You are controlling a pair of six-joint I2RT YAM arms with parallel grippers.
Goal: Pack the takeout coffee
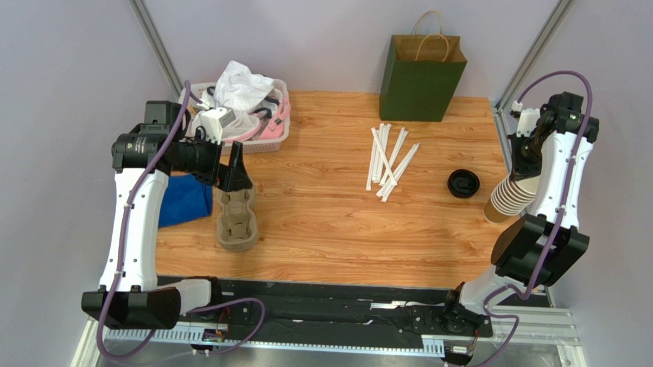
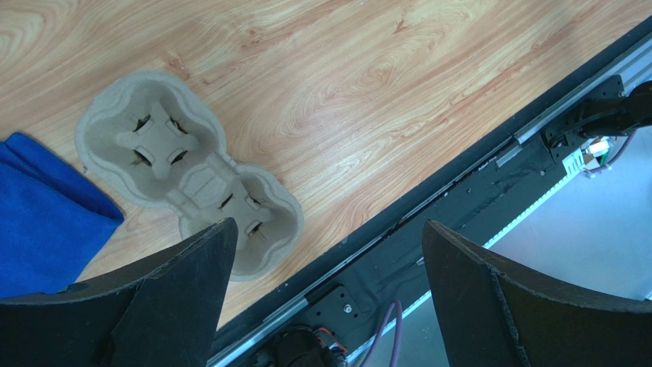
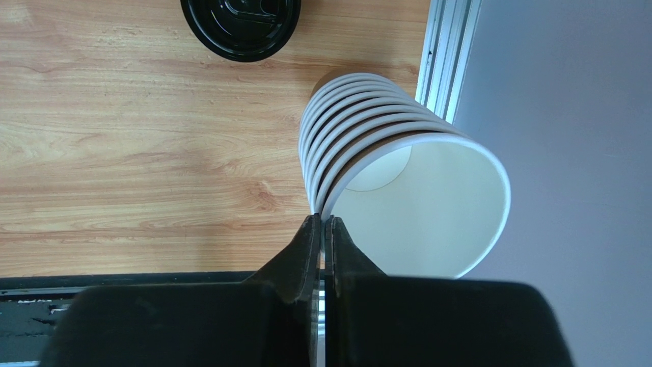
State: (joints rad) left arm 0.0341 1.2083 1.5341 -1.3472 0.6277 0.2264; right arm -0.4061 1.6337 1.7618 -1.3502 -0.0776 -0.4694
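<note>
A stack of several nested brown paper cups [image 1: 509,198] stands at the table's right edge; it also shows in the right wrist view [image 3: 348,115]. My right gripper [image 3: 322,220] is shut on the rim of the top cup [image 3: 428,206], whose white inside faces the camera; from above, the right gripper [image 1: 524,170] sits over the stack. A black lid [image 1: 463,183] lies apart on the table, left of the stack [image 3: 241,23]. No lidded cup shows. My left gripper [image 2: 329,225] is open and empty, hovering above a pulp cup carrier [image 2: 184,168], seen from above too [image 1: 236,221].
A green paper bag [image 1: 422,77] stands at the back. Several white straws [image 1: 388,161] lie mid-table. A basket [image 1: 278,137] with clutter sits back left. A blue cloth [image 1: 182,199] lies beside the carrier. The black rail [image 2: 459,176] runs along the near edge.
</note>
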